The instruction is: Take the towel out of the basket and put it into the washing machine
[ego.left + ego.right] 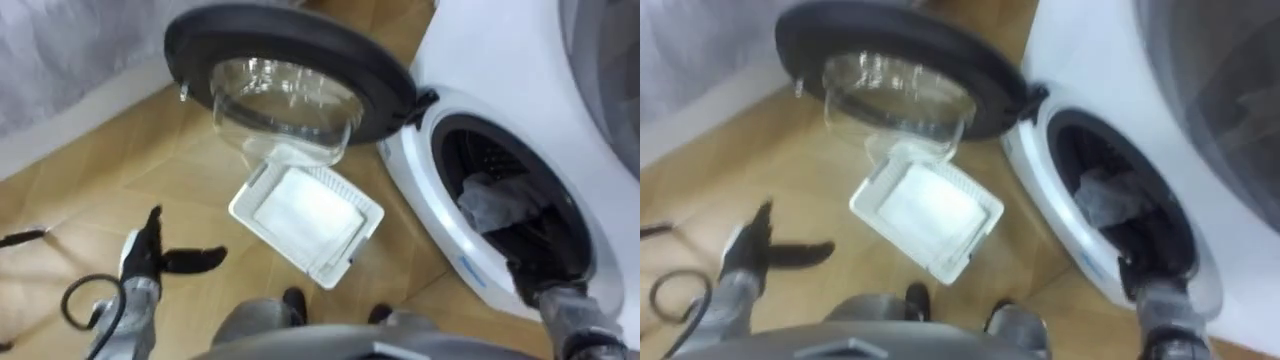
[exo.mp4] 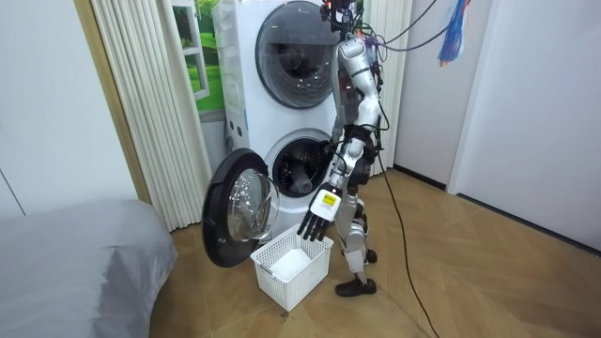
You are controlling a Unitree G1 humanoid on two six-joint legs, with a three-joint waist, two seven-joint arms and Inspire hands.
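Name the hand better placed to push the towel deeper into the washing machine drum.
Right. The right hand is at the drum's mouth, beside the towel lying inside the washing machine. The left hand hangs open over the floor, on the far side of the laundry basket.

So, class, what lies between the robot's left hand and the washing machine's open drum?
A white basket stands on the wooden floor between the left hand and the drum, as the left eye view shows.
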